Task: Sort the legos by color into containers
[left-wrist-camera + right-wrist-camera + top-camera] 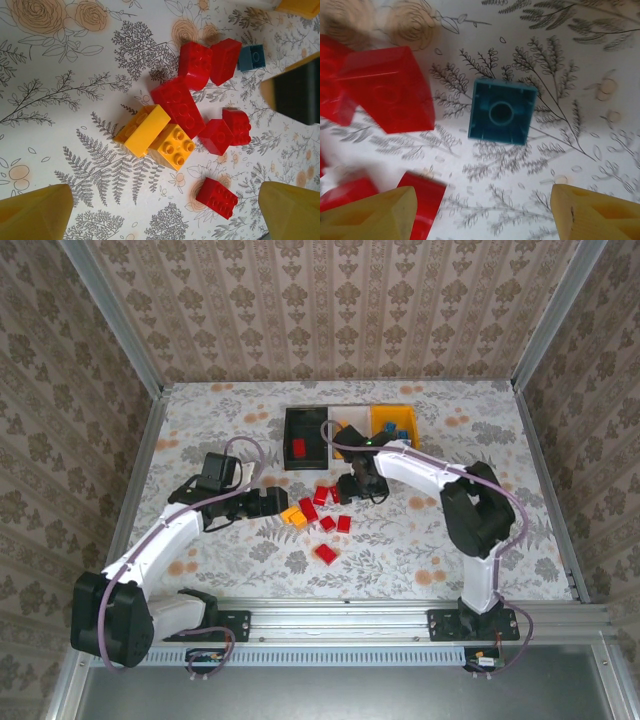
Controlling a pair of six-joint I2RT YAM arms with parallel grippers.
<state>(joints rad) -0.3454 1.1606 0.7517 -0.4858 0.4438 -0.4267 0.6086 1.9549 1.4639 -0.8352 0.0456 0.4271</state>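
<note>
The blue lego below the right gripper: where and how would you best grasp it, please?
Come straight down and pinch the blue lego across two opposite flat walls: it lies hollow side up, apart from the red bricks.

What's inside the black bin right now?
One red brick sits in the black bin, near its front. The right arm's cable crosses the bin's right edge, so that strip is hidden.

I count three bins: one black bin (307, 412), one white bin (352, 412), one orange-yellow bin (395, 409). Loose on the tabletop (60, 125) I count six red bricks (177, 105), two yellow bricks (142, 131), one blue brick (251, 56).
</note>
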